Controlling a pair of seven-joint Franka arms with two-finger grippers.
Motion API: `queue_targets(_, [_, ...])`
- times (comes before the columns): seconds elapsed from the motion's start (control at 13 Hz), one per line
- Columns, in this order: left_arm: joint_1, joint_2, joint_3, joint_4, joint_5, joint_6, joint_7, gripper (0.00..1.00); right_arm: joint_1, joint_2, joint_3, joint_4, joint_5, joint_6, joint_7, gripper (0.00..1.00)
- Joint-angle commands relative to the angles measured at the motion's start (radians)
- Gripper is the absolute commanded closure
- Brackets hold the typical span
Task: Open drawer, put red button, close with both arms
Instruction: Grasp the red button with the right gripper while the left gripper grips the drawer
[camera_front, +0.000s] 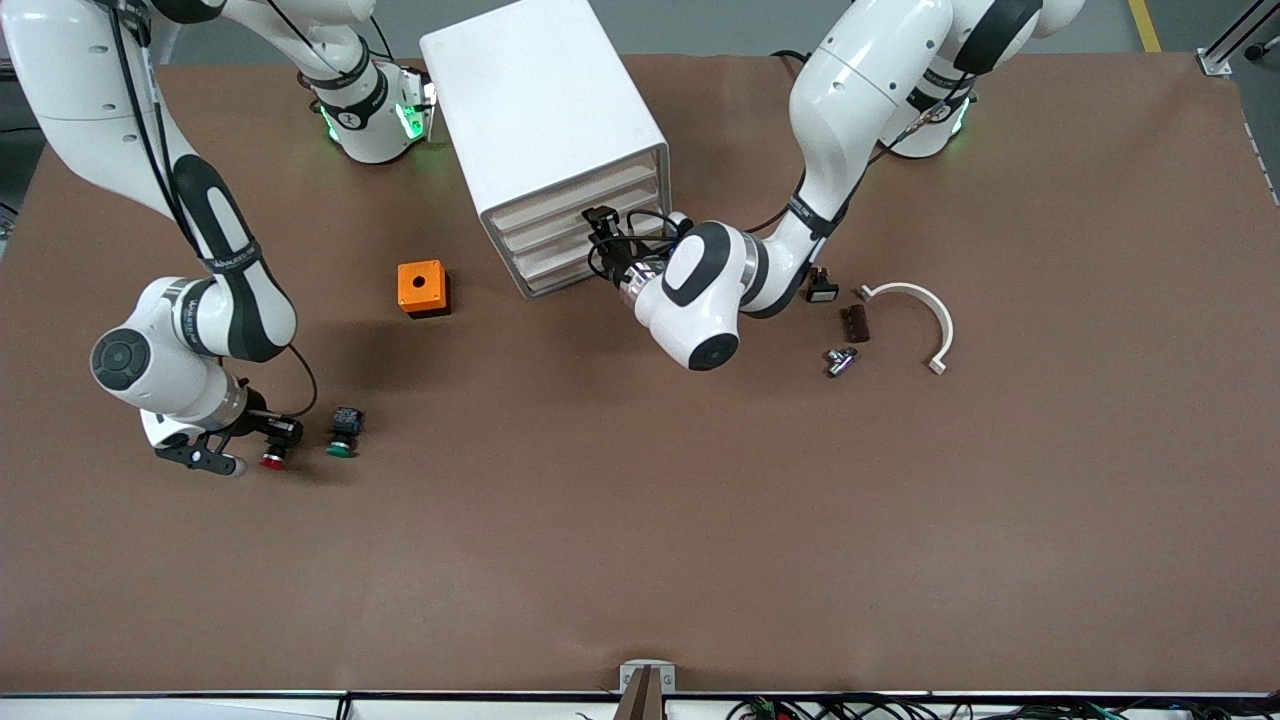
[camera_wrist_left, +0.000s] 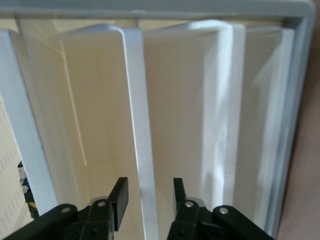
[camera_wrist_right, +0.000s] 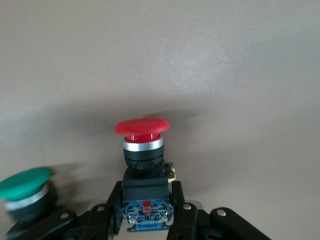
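The red button (camera_front: 272, 459) has a red cap and a black-and-blue body, and lies low over the table near the right arm's end. My right gripper (camera_front: 268, 437) is shut on its body; the right wrist view shows the button (camera_wrist_right: 142, 131) between my right gripper's (camera_wrist_right: 146, 197) fingers (camera_wrist_right: 113, 202). The white drawer cabinet (camera_front: 545, 120) stands near the arms' bases, and its drawer fronts (camera_front: 575, 235) look closed. My left gripper (camera_front: 607, 232) is at those fronts. In the left wrist view my left gripper (camera_wrist_left: 149, 196) is open, with a white drawer handle (camera_wrist_left: 136, 100) between its fingers.
A green-capped button (camera_front: 343, 438) lies beside the red one and shows in the right wrist view (camera_wrist_right: 24, 186). An orange box (camera_front: 422, 288) sits beside the cabinet. Toward the left arm's end lie a white curved piece (camera_front: 930, 305), a brown block (camera_front: 853, 323), a metal fitting (camera_front: 840, 360) and a small black part (camera_front: 821, 288).
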Motion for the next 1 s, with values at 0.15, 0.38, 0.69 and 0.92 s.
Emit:
queue_targets(0.15, [-0.014, 0.023, -0.004, 0.020, -0.034, -0.013, -0.016, 0.80, 0.101, -0.219, 0.006, 0.084, 0.010, -0.393, 0.263, 1.00])
queue_targets(0.38, [-0.011, 0.023, -0.003, 0.022, -0.026, -0.015, -0.004, 1.00, 0.216, -0.332, 0.006, 0.084, 0.070, -0.527, 0.479, 1.00])
queue_targets(0.69, [0.058, 0.023, 0.022, 0.046, -0.016, -0.015, 0.060, 1.00, 0.400, -0.395, 0.008, 0.084, 0.082, -0.570, 0.804, 1.00])
queue_targets(0.92, [0.121, 0.022, 0.052, 0.089, -0.005, -0.013, 0.166, 1.00, 0.520, -0.408, 0.008, 0.087, 0.101, -0.566, 1.018, 1.00])
